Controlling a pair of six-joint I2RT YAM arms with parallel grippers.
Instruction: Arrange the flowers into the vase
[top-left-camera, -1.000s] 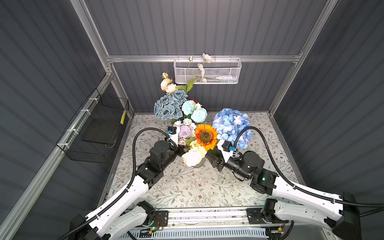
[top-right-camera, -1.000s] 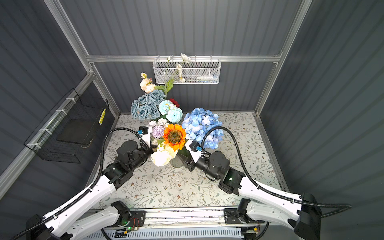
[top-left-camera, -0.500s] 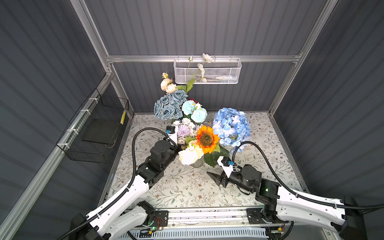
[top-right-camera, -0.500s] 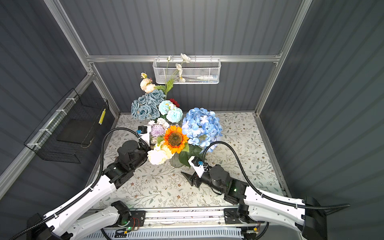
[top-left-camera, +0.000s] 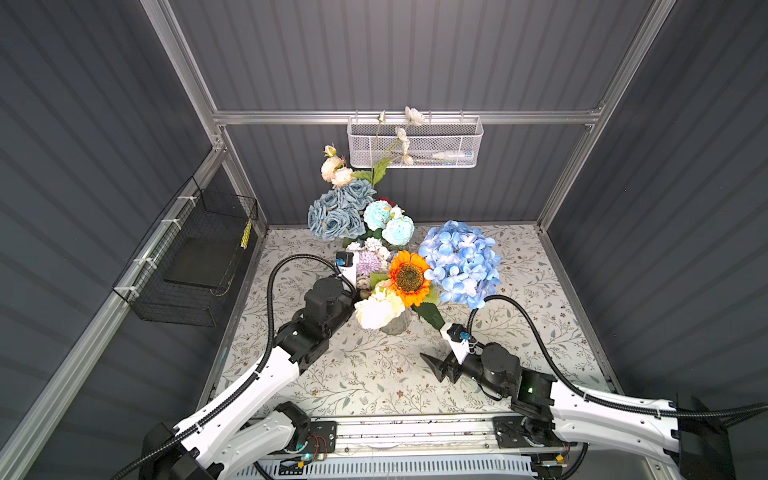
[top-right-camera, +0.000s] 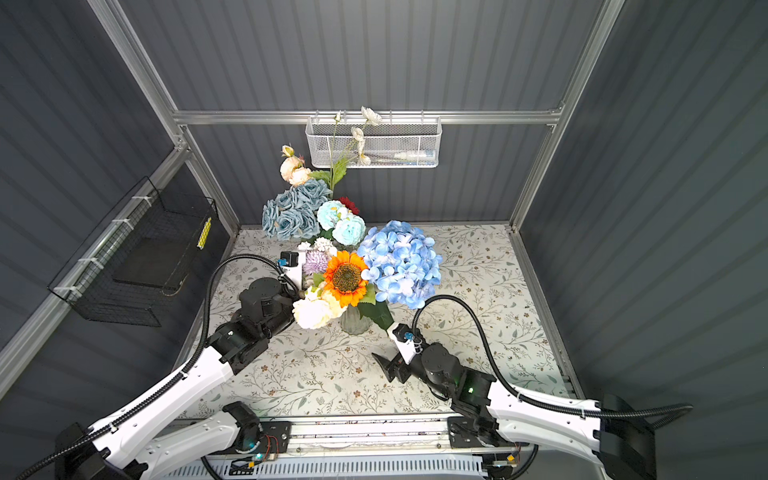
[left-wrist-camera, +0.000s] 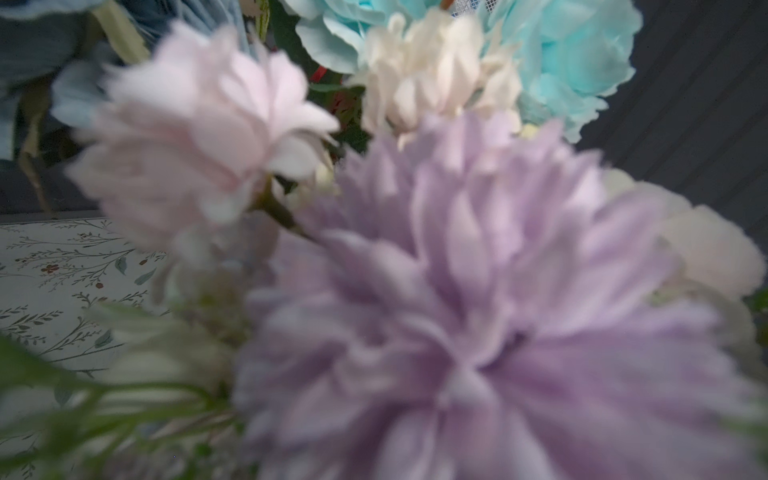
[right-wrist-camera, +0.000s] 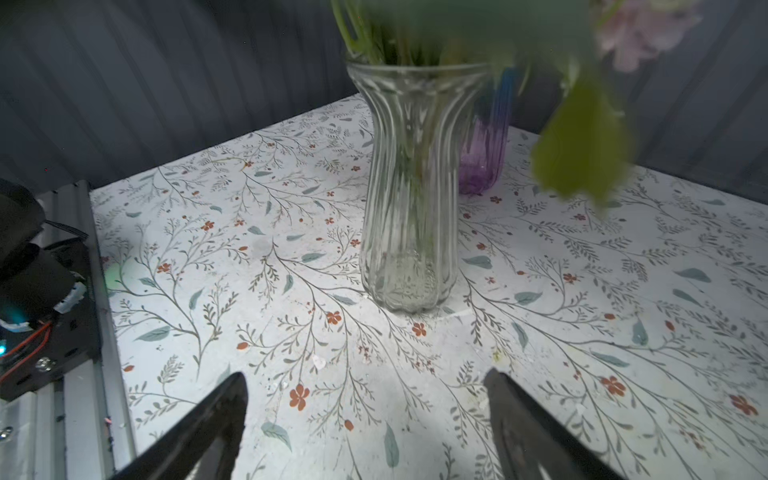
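Observation:
A clear ribbed glass vase (right-wrist-camera: 409, 199) stands mid-table, seen under the bouquet in both top views (top-left-camera: 395, 326) (top-right-camera: 354, 322). The flowers above it include an orange sunflower (top-left-camera: 409, 277), a blue hydrangea (top-left-camera: 461, 262), cream blooms (top-left-camera: 378, 309), a lilac puff (top-left-camera: 369, 262), aqua puffs (top-left-camera: 388, 222) and dusty-blue roses (top-left-camera: 336, 214). My right gripper (right-wrist-camera: 365, 374) is open and empty, low over the cloth in front of the vase (top-left-camera: 432, 365). My left arm's wrist (top-left-camera: 328, 295) sits against the bouquet's left side. Its fingers are hidden by blooms, and the lilac puff (left-wrist-camera: 478, 311) fills its wrist view.
A purple glass vase (right-wrist-camera: 484, 158) stands right behind the clear one. A white mesh basket (top-left-camera: 415, 141) hangs on the back wall, and a black wire basket (top-left-camera: 195, 262) hangs on the left wall. A green leaf (right-wrist-camera: 582, 149) droops beside the vase. The table carries a floral-print cloth (top-left-camera: 374, 382).
My right gripper has let go of the hydrangea, opened and drawn back from the vase toward the table's front. The hydrangea stays with the bouquet. The left arm has not moved.

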